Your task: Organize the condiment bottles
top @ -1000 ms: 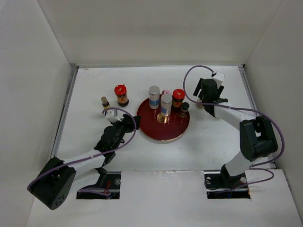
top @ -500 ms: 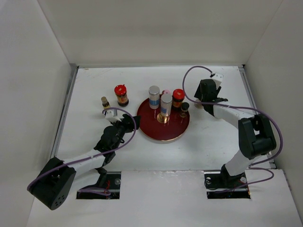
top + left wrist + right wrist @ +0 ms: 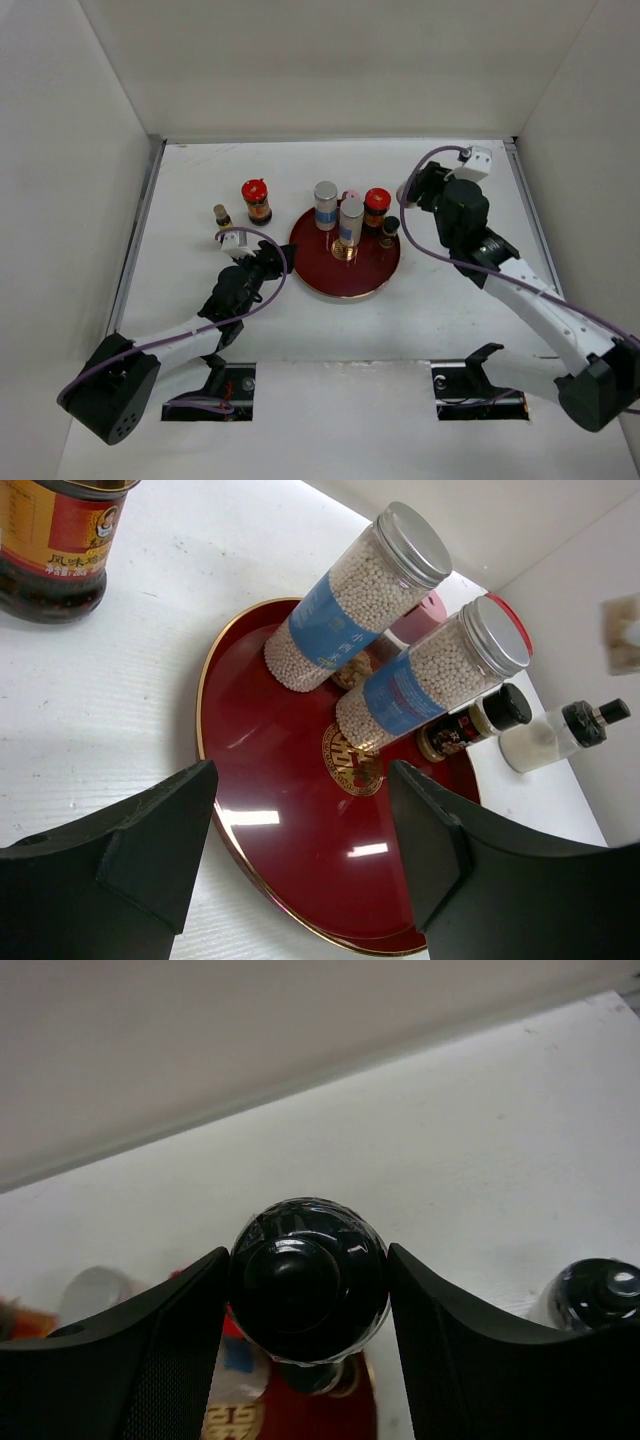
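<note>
Notably two cylinders (image 3: 326, 205) (two silver-capped jars (image 3: 256, 200))

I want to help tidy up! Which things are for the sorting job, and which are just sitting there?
Job things: lone red-lidded brown jar; second red-lidded brown jar; two silver-capped blue-labelled cylinders; pink-capped bottle; small black-capped bottle; tiny bottle; white black-capped bottle; round black-capped bottle held by the right gripper.
Just there: dark red round plate; white table.

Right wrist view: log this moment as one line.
right end effector: shut on black-capped bottle | left end effector: open, empty, near plate | left of plate: red-lidded jar, small bottle
</note>
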Tool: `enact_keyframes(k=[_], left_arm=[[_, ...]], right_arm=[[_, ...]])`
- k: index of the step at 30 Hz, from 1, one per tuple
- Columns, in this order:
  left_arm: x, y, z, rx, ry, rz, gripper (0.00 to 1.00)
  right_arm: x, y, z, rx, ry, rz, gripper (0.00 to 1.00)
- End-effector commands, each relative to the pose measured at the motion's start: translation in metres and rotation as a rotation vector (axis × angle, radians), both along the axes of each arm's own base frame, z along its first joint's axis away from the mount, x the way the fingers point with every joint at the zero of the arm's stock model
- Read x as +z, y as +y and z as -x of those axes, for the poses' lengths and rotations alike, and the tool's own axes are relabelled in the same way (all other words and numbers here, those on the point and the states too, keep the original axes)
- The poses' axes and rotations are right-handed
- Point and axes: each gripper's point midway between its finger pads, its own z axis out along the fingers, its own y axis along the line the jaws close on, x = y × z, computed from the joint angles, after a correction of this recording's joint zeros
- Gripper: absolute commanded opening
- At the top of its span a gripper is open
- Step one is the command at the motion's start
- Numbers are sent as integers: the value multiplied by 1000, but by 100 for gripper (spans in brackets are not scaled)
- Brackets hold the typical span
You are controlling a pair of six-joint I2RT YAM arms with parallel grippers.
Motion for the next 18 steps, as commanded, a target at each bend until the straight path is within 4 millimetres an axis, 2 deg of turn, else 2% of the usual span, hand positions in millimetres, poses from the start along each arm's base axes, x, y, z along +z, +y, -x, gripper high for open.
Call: enact_keyframes(k=[1,4,9,12,18], left_arm=[[31,-3,-7,1,-86,49,68],[33,-2,-7,6,-91,49,68],[33,-2,-6,4,-92,52,68],[32,-2,-6,6,-89,50,68],[35,-3,-5,0,-98,55,68]], right_arm=[[26,30,27,111,-54,15,42],[21,61,46,215,-35,17,42],[-12,100,66,321,18,8,41],[-35,117,65,355,62,11,41],[-75,135,51,361,111,36,40]])
